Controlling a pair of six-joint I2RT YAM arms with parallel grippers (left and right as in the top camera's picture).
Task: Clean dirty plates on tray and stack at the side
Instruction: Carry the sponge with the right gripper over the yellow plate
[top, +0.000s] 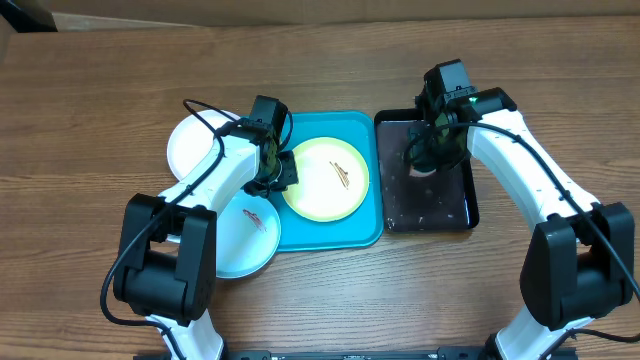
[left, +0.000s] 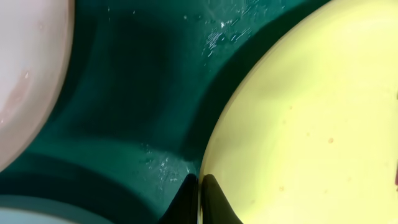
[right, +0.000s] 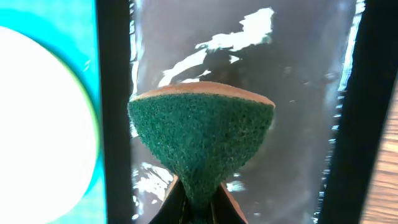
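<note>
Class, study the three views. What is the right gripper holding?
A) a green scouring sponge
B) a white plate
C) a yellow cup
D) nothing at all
A: the right wrist view shows the right gripper pinching a green sponge over the glossy black tray.

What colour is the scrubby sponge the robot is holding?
Dark green sponge, tan on top; clearest in the right wrist view.

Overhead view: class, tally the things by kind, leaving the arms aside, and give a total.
Plates: 3 (white plate, blue plate, yellow-green plate)
Trays: 2 (turquoise tray, black tray)
Sponges: 1 (green sponge)
Total: 6
</note>
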